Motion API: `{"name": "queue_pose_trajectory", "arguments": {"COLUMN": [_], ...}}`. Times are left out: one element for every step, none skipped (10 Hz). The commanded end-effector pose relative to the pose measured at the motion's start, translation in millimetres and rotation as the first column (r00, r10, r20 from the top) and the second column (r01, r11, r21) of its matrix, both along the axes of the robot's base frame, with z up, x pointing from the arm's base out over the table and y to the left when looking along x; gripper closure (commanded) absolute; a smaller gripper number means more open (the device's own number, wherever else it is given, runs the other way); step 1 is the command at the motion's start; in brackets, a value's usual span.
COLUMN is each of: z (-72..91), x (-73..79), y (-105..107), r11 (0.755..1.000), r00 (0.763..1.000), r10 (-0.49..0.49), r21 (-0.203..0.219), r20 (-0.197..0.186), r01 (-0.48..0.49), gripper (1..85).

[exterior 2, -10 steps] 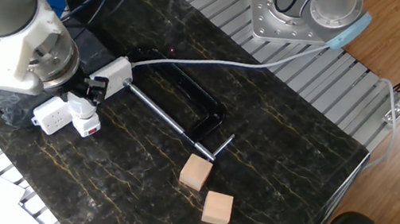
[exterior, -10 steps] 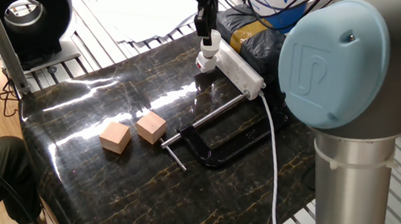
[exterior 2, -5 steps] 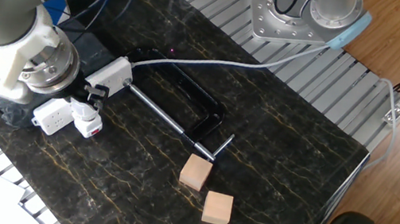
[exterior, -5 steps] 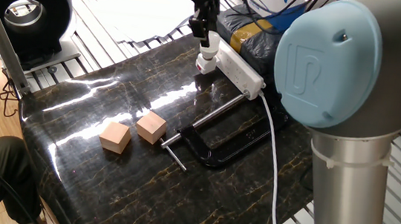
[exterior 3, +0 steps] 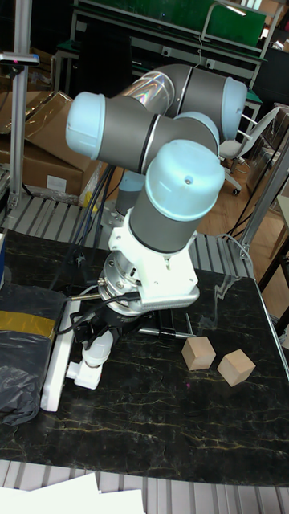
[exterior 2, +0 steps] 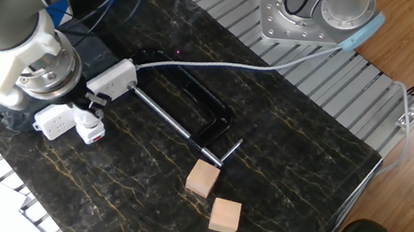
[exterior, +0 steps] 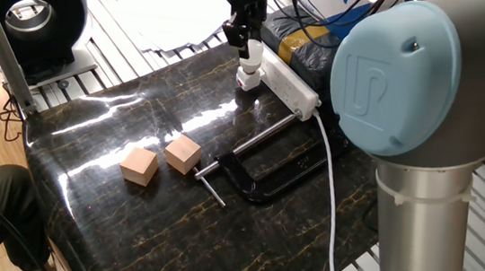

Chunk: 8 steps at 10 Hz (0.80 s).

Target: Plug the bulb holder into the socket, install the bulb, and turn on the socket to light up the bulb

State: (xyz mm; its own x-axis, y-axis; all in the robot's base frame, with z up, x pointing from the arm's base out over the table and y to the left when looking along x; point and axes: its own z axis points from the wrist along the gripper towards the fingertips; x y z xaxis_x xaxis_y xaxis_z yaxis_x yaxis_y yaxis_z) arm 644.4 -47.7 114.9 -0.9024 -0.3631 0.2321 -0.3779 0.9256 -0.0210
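At far end of white socket (exterior: 289, 83), black two-finger gripper (exterior: 242, 42) over round white bulb (exterior: 249, 64), jaws apparently closed around its top, though view is poor. Bulb sits upright in small cube-shaped bulb holder (exterior: 246, 81) plugged into strip. Black metal clamp (exterior: 262, 165) nearby on glossy dark marbled table (exterior: 126, 213); two tan wooden cubes (exterior: 160, 161) close together.

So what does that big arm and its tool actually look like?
The arm is thick grey tubing with pale blue round joint caps, one embossed with a logo. A white wrist flange carries a small black tool, with dark cables running nearby.
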Motion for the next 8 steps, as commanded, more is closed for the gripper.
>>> {"name": "queue_pose_trajectory", "arguments": {"z": [1.8, 0.2, 0.5, 1.2, 1.7, 2.1, 2.3, 2.7], "x": [3.1, 2.9, 2.2, 1.9, 1.7, 1.7, 1.8, 3.0], "y": [3.4, 5.3, 5.0, 5.5, 6.6, 7.5, 8.9, 9.2], "r11": [0.999, 0.999, 0.999, 1.000, 1.000, 1.000, 1.000, 0.999], "r00": [0.999, 0.999, 1.000, 1.000, 1.000, 1.000, 1.000, 0.999], "r10": [-0.039, -0.037, -0.021, -0.006, 0.007, 0.017, 0.026, 0.037], "r21": [-0.027, -0.031, -0.033, -0.028, -0.023, -0.019, -0.013, -0.010], "r20": [0.016, 0.017, 0.013, 0.011, 0.011, 0.011, 0.012, 0.016], "r01": [0.039, 0.038, 0.021, 0.006, -0.007, -0.016, -0.026, -0.037], "gripper": [84.7, 84.7, 79.0, 72.0, 67.3, 62.0, 55.0, 49.0]}}
